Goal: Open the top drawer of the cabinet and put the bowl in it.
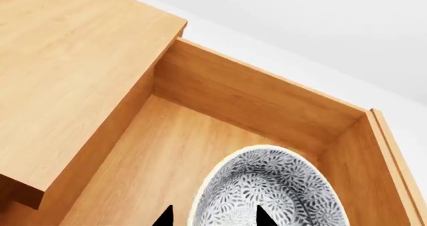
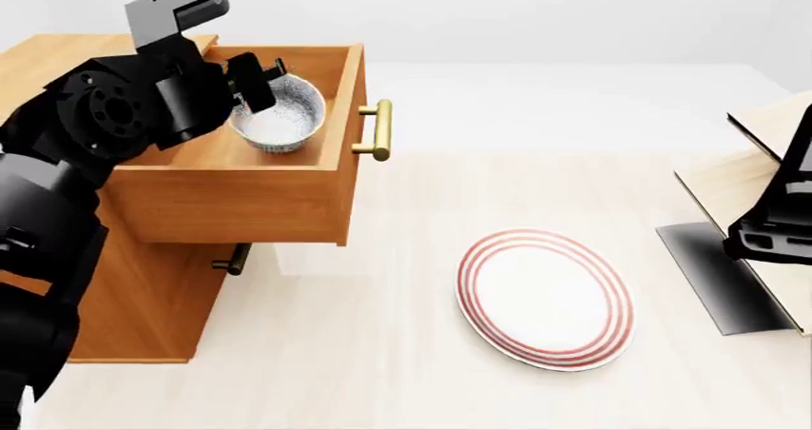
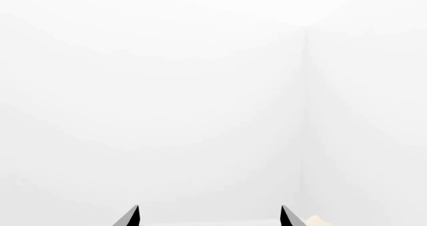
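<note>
Left gripper (image 1: 213,218), fingers astride bowl (image 1: 267,191) rim, over open top drawer (image 1: 200,151): placing step; next, lower and release.

Bare sim room: cabinet (image 2: 152,259), plate (image 2: 546,297), white walls.
</note>
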